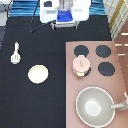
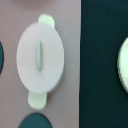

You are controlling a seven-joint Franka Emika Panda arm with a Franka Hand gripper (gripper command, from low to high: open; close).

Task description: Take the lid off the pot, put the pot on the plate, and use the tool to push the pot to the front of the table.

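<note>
The pale-pink pot [image 1: 81,66] stands on the stove's front-left burner, its lid [image 1: 80,62] still seated on it. Close up in the wrist view, the lid [image 2: 40,55] with its knob covers the pot, whose side tabs [image 2: 38,99] stick out. The cream plate [image 1: 38,74] lies on the black table [image 1: 35,105] at the exterior view's left, and its edge [image 2: 123,64] shows in the wrist view. The white tool [image 1: 16,54] lies further left, nearer the top. The gripper [image 1: 65,17] hangs at the exterior view's top centre, far from the pot and holding nothing.
A pinkish-brown stove top [image 1: 120,85] with four black burners fills the exterior view's right. A large grey sink basin with a tap sits at its bottom. The robot base is at the top.
</note>
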